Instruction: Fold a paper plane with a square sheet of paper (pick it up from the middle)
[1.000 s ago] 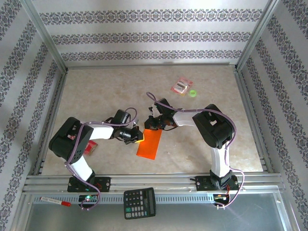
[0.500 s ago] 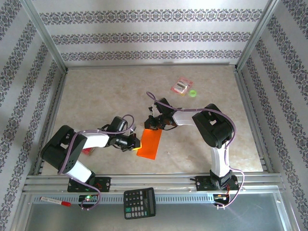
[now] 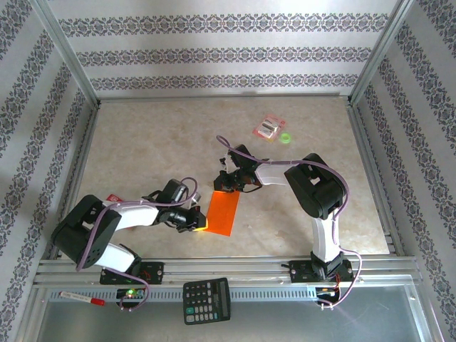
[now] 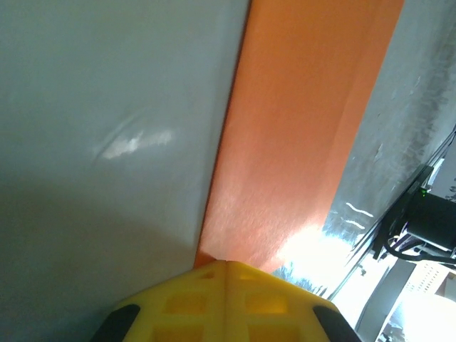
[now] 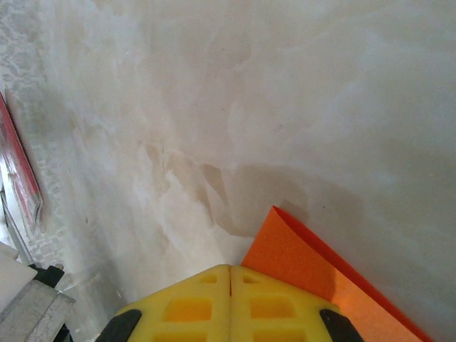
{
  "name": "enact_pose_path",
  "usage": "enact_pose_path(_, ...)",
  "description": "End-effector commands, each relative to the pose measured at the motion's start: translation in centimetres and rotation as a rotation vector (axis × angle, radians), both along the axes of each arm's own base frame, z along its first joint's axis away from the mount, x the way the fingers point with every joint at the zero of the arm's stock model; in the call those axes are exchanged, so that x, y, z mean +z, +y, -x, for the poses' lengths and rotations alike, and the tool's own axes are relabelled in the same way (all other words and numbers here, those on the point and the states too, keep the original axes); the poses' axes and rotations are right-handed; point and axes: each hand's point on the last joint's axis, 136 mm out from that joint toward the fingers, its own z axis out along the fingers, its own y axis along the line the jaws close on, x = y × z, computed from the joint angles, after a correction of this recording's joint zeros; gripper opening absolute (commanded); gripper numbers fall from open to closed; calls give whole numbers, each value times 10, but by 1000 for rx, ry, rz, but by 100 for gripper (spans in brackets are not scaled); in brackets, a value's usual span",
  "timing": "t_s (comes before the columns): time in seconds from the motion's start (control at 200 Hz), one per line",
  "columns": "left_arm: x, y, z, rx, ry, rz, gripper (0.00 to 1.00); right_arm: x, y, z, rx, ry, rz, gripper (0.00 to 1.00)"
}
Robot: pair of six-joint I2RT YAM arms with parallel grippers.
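Two closed grippers work at opposite ends of the sheet of paper, which lies flat on the table as a narrow orange rectangle, tilted a little, between the two arms. The left gripper sits at the near left corner of the sheet. In the left wrist view its yellow fingers are pressed together with no gap, and the orange strip runs away from the left gripper's tip across the pale surface. The right gripper is at the far left corner. Its yellow fingers are likewise closed tight, and one orange corner lies just beside the right gripper's tip, its edge lifted slightly and casting a shadow. Both tips seem to touch the paper, though whether they press on it or nip its edge is hard to tell from these angles.

Well apart from the sheet, a pink-red packet and a small green ring lie toward the far right. A black calculator and a red-capped marker rest on the metal ledge near the arm bases.
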Motion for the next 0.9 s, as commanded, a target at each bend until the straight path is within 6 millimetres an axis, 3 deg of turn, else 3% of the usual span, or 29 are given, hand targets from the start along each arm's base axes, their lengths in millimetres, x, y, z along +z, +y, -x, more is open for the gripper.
enact_pose_path(0.0, -18, 18, 34, -12, 116, -89, 0, -46, -32, 0, -52, 32, 177, 0)
enact_pose_path(0.185, -21, 22, 44, -15, 138, -104, 0, -47, -32, 1, -46, 34, 180, 0)
enact_pose_path(0.285, -13, 22, 44, -22, 120, -92, 0, -47, -32, 1, -33, 30, 183, 0)
enact_pose_path(0.35, 0, 17, 37, -22, 72, -58, 0, -45, -30, 2, -7, 20, 176, 0)
enact_pose_path(0.46, 30, 11, 18, -1, -54, -9, 11, -37, -22, 7, 95, -8, 145, 0)
enact_pose_path(0.495, 37, 13, 12, 20, -93, -9, 18, -34, -20, 9, 135, -13, 140, 0)
enact_pose_path(0.59, 52, 25, -6, 99, -180, -29, 24, -26, -10, 14, 229, -23, 125, 0)
enact_pose_path(0.709, 63, 32, -24, 180, -245, -37, 28, -5, 0, 14, 287, -41, 70, 0)
enact_pose_path(0.894, 68, 13, -44, 187, -236, 18, 22, 49, 8, 6, 277, -114, -36, 4)
